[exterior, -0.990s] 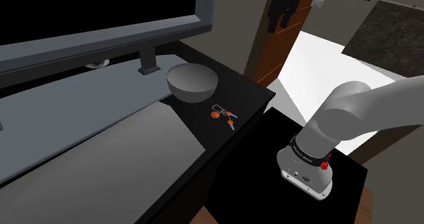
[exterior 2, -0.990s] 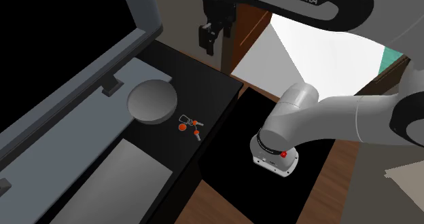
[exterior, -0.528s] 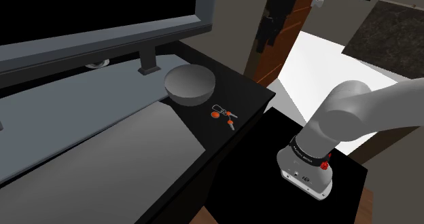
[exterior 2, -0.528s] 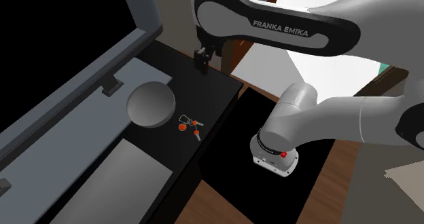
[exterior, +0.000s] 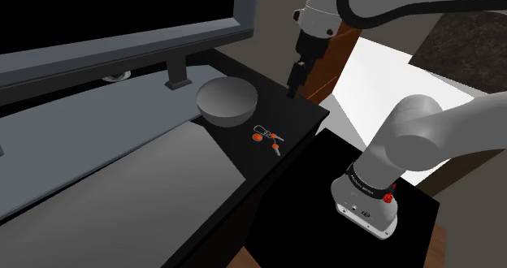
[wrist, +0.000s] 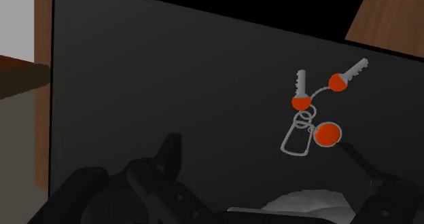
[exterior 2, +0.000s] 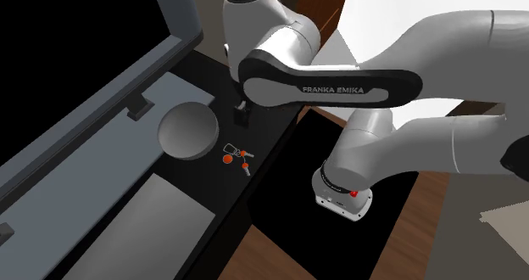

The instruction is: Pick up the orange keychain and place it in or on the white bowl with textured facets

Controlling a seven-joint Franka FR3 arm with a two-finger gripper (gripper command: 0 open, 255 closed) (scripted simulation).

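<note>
Lying near hand [wrist: 257, 146], untouched: orange keychain [wrist: 302, 102]

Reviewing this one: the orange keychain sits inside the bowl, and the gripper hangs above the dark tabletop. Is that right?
Not quite. The shoulder view shows the orange keychain lying on the dark tabletop beside the bowl, apart from it, not inside it. The gripper does hang above that tabletop.
</note>
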